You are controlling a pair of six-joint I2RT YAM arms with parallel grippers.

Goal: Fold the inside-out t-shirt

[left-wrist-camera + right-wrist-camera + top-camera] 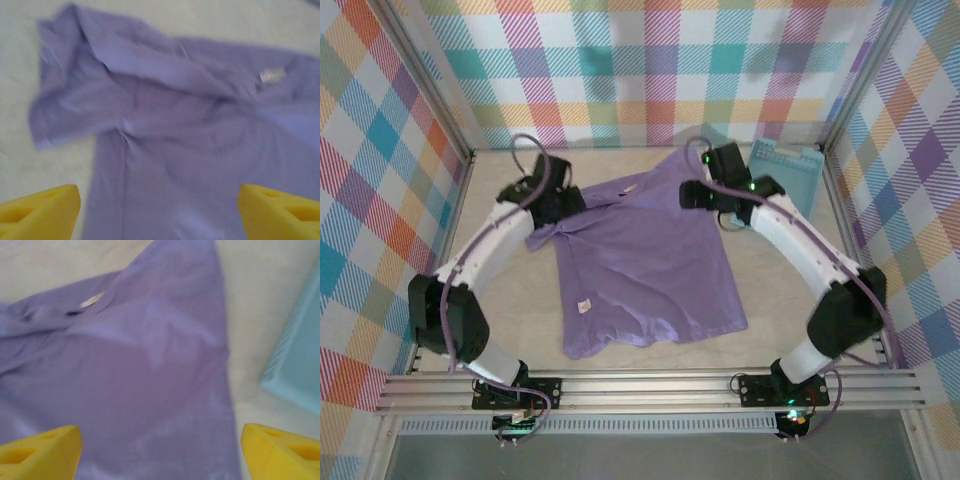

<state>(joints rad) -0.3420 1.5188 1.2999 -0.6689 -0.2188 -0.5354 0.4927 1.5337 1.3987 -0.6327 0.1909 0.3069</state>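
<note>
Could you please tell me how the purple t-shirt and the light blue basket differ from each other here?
The t-shirt is lavender; the basket is light blue. The t-shirt is soft, rumpled cloth spread out; the basket is rigid and ribbed. The t-shirt lies mid-table and covers more area; the basket sits at the far right corner. Both are on the table, apart from each other.

On my left wrist feed the t-shirt [190,150] is blurred and its tag [272,75] unreadable; on the right wrist feed the basket [300,370] is cut off by the frame's edge.
</note>
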